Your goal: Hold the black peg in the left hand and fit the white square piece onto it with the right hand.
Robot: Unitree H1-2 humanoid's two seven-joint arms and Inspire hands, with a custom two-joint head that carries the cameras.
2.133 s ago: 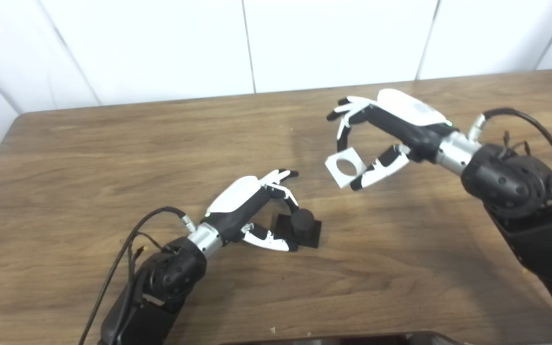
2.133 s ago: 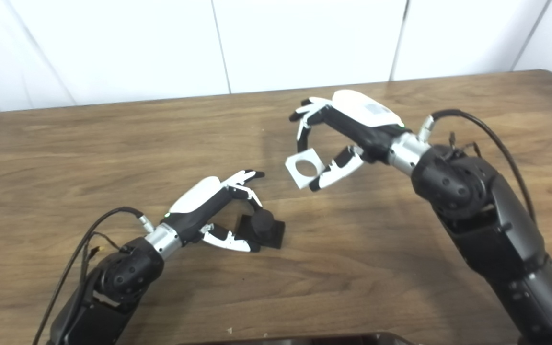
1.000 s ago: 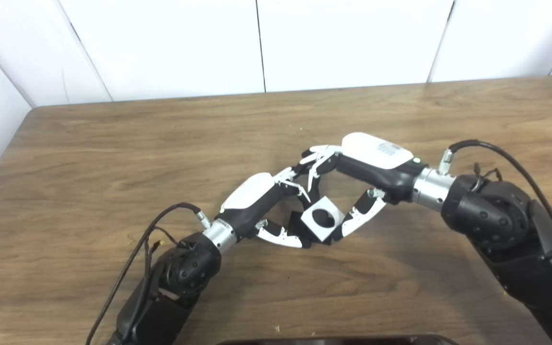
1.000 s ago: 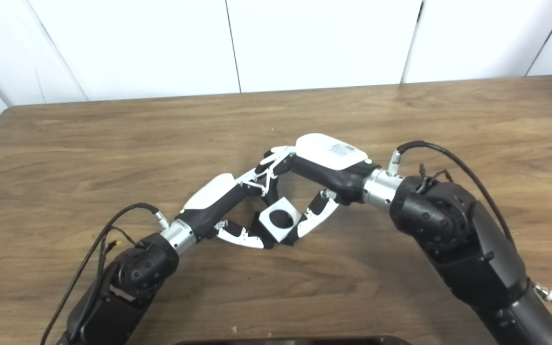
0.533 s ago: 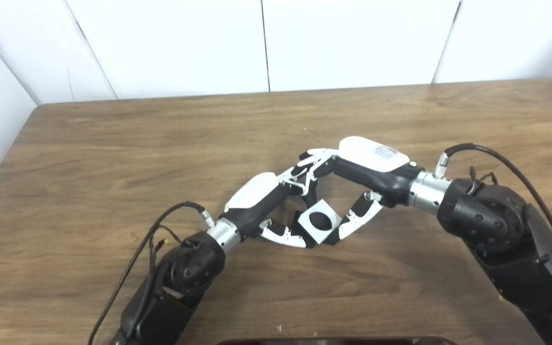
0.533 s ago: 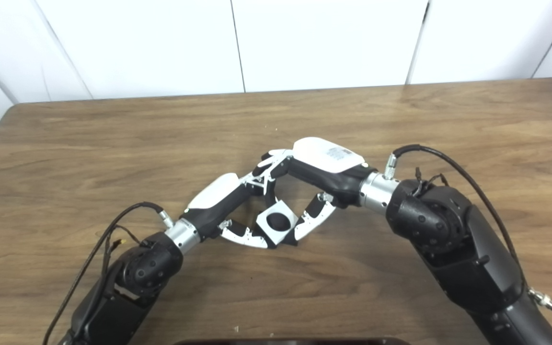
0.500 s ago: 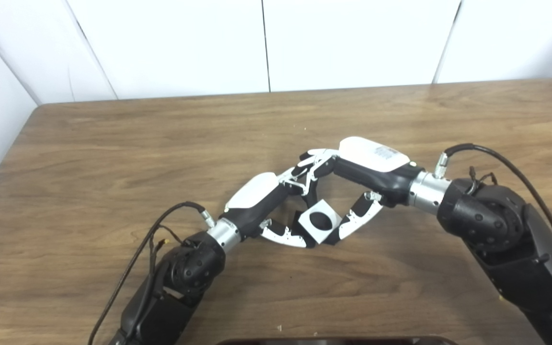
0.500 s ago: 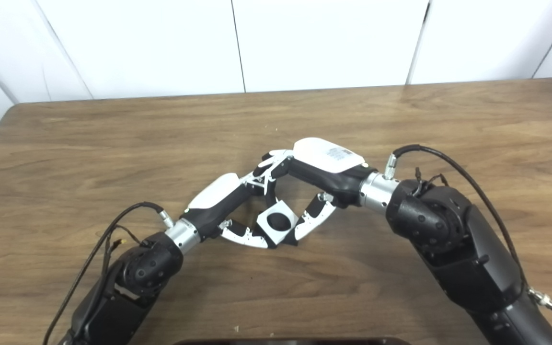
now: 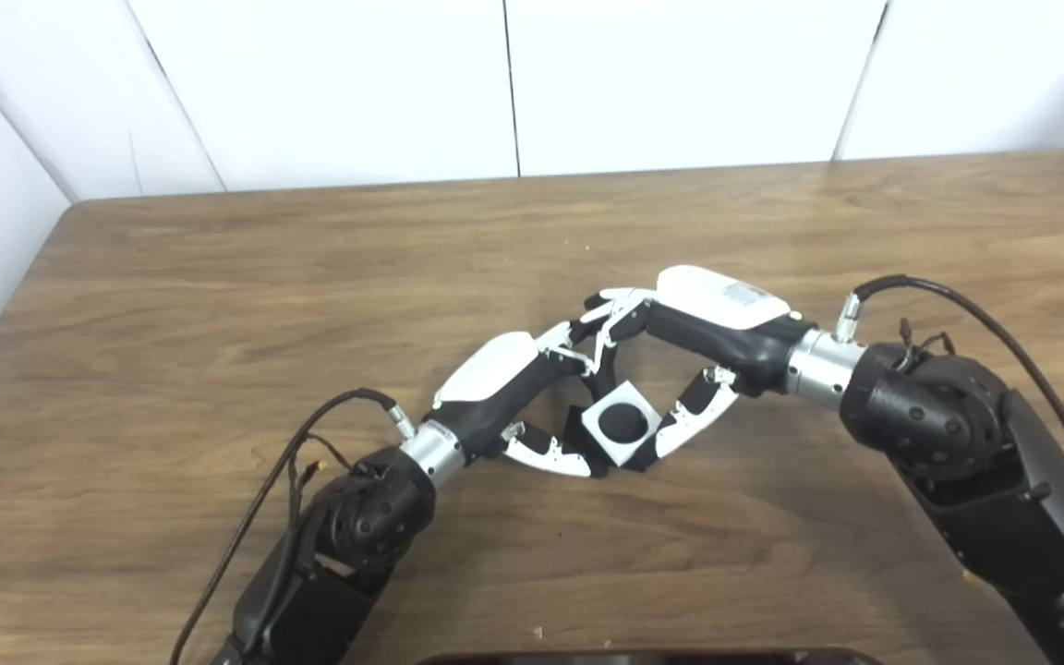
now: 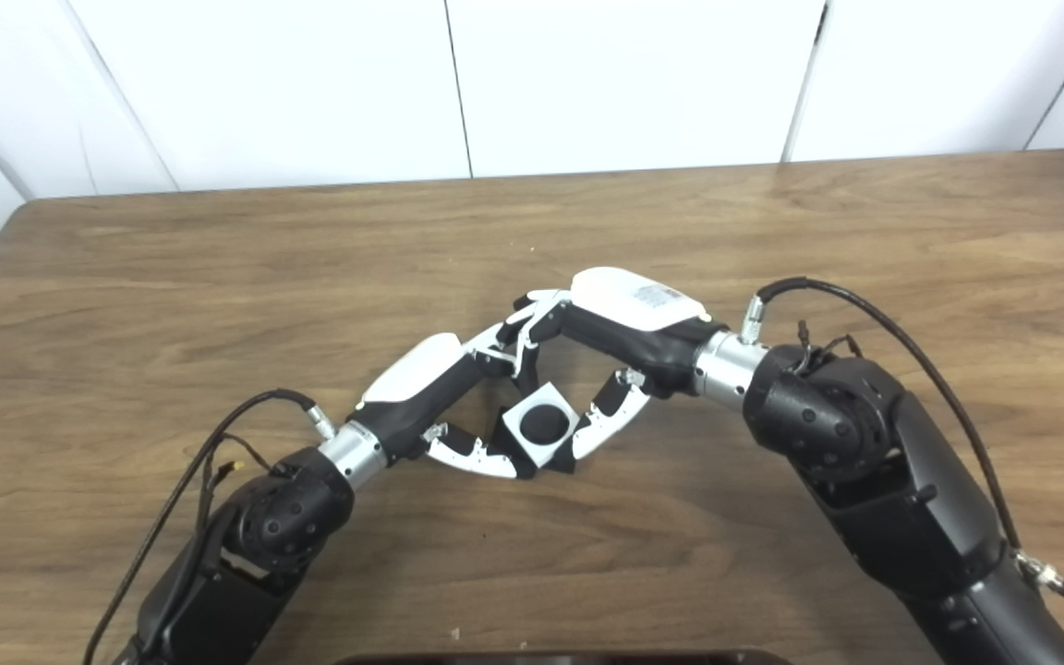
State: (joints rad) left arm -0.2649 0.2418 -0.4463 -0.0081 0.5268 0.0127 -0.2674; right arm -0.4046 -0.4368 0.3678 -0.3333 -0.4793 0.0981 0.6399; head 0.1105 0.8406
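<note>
With peg [image 9: 624, 420] filling its round hole, white square [image 9: 610, 445] sits low over black base at table [image 9: 218, 277] centre. Left hand [image 9: 518, 392] clamped on base; right hand [image 9: 680, 356] pinching square. Judged: fit nearly done; left: confirm full seating, release.
</note>
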